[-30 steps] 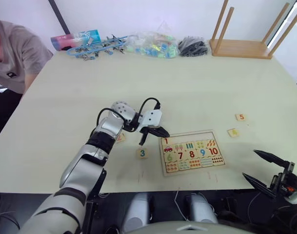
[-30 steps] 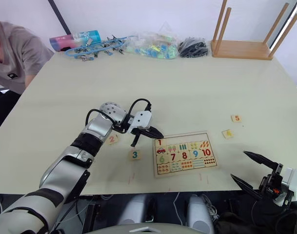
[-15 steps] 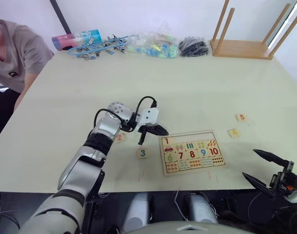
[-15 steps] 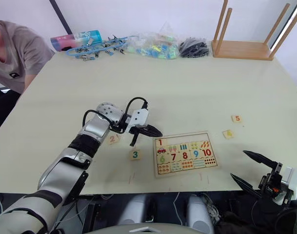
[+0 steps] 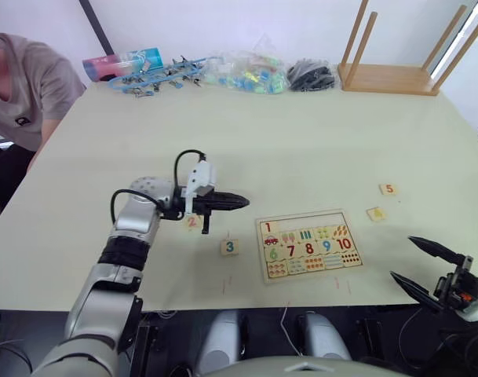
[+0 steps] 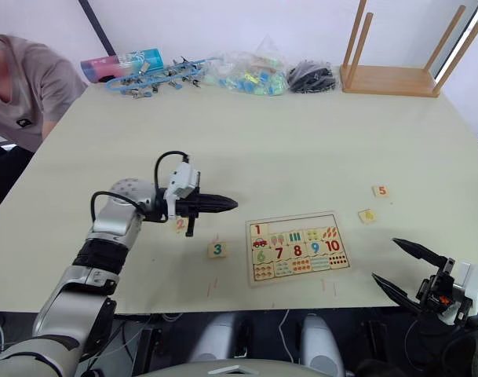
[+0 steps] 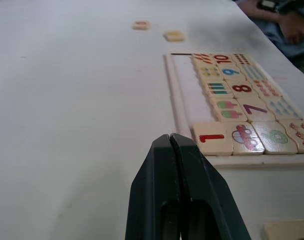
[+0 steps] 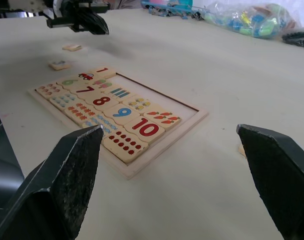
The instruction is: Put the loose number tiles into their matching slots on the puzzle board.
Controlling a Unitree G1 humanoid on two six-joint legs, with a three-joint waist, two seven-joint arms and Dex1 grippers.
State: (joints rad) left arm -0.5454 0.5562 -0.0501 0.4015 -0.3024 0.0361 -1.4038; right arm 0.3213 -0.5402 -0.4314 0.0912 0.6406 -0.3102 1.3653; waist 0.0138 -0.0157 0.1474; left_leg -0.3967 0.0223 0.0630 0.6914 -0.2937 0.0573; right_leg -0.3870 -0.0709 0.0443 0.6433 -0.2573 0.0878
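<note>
The loose number tiles are what we must judge here, and we start at the fingers. Our left gripper has its two black fingers pressed together on nothing, hovering over the table just above tile 2 and pointing toward the puzzle board. Our right gripper hangs off the table's near edge, well apart from the board, its fingers spread wide and empty.

Tile 3 lies between tile 2 and the board's left side. Tile 4 and tile 5 lie to the board's right, near each other. Tile 1 already sits in the first of the matching slots; the rest of that top row is bare.

We judge these tiles light, stiff and thin, so there is little edge to grip. We would pinch each across two opposite side edges, fingertips meeting the table, and expect a smooth face to slide if nudged rather than clamped. They look sturdy, not fragile.

Each tile is a small pale wooden square with one coloured digit: red on 1 and 2, blue on 3, orange-toned on 4 and 5.
</note>
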